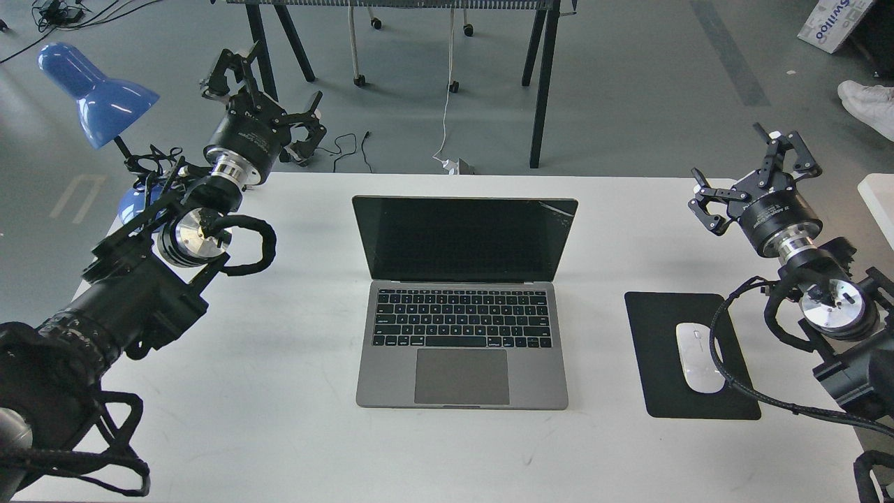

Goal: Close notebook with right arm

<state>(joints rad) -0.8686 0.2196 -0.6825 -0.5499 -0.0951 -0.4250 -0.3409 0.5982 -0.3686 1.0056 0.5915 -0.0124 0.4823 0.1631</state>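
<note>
- Space-grey slim notebook (462, 300) sits open mid-tabletop (279, 433), black keyboard toward the robot, black screen standing up at the far side; crack visible at the screen's top right corner.
- Hinge axis runs left-right across the view, so the lid's top edge also lies left-right, along the notebook's far side.
- Right arm's black two-finger gripper (751, 171) is well to the right of the notebook, roughly level with the screen's top edge, over the tabletop's far right part. Fingers are spread apart, holding nothing.
- Left arm's black gripper (269, 94) is up-left of the notebook, beyond the tabletop's far edge, near the blue desk lamp (98, 91). Fingers look spread too, nothing held.
- Key relation: the lid lies to the left of the right gripper, with clear tabletop between them. Both grippers are about equally far from the screen, but the task calls for the right one.
- Judgement: nothing started yet, lid fully open. Next move is likely a sweep left to get behind the screen's upper edge, near the cracked corner, then push it toward the robot and down.
- Black mouse pad (688, 356) with white mouse (698, 356) lies right of the notebook, below the right gripper; the arm's braided cable (726, 356) drapes over it. Risk: cable drags the mouse.
</note>
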